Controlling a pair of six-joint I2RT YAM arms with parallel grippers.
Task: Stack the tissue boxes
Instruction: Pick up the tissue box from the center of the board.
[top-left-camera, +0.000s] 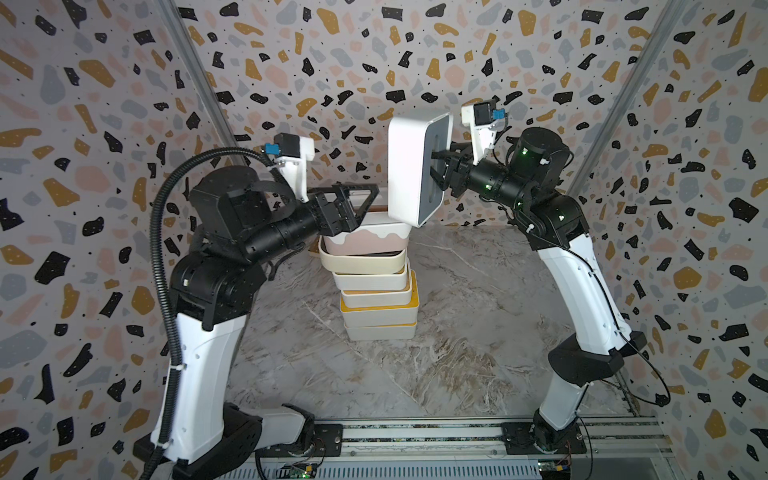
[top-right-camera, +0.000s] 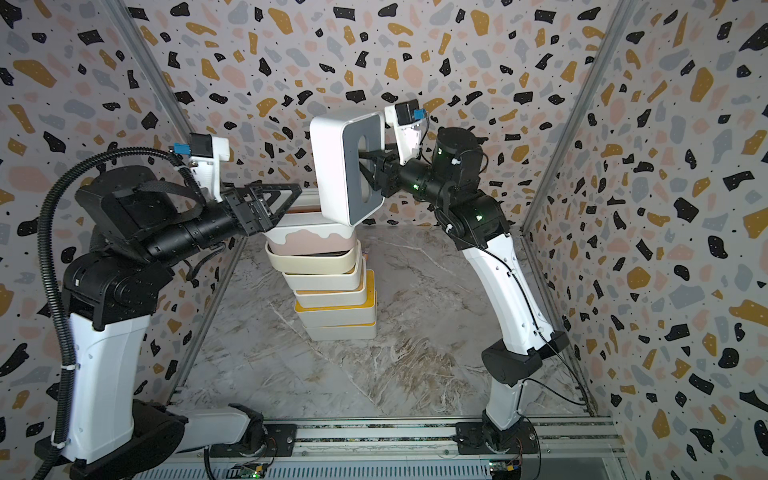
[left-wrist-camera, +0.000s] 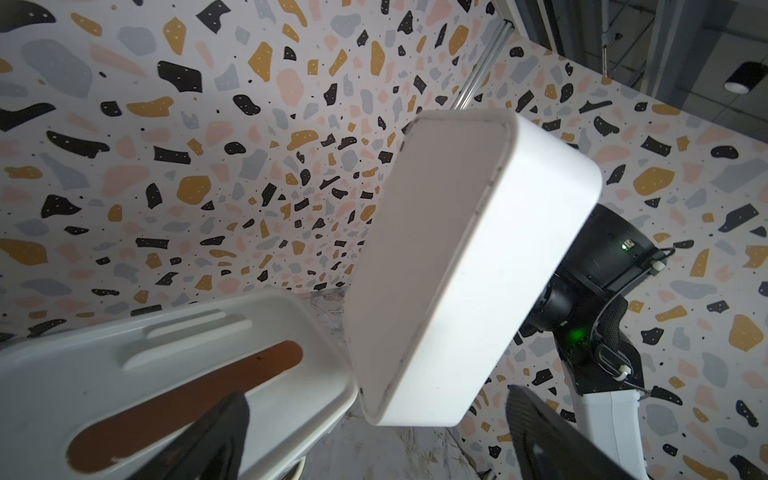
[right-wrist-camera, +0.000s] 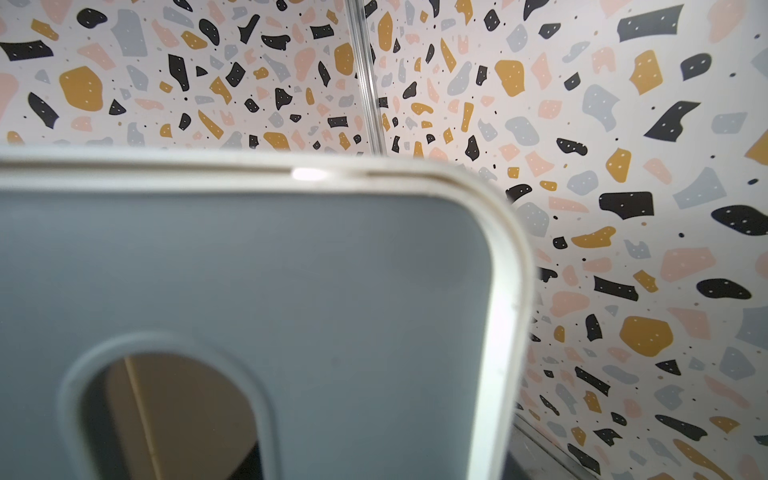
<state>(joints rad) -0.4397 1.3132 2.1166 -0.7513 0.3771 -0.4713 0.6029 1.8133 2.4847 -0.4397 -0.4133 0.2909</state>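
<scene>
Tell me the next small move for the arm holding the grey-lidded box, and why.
Probably keep the right gripper on the grey-lidded box until the left one grasps it, then let go: it hangs on edge, pinched at its slot, above the leaning stack, whose top box is bare. The open left gripper hovers at the stack's top.

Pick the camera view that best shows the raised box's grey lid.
A top view: the grey lid faces it, oval slot visible. The right wrist shows a blurred lid corner and slot end; the left wrist only the box from beneath.
</scene>
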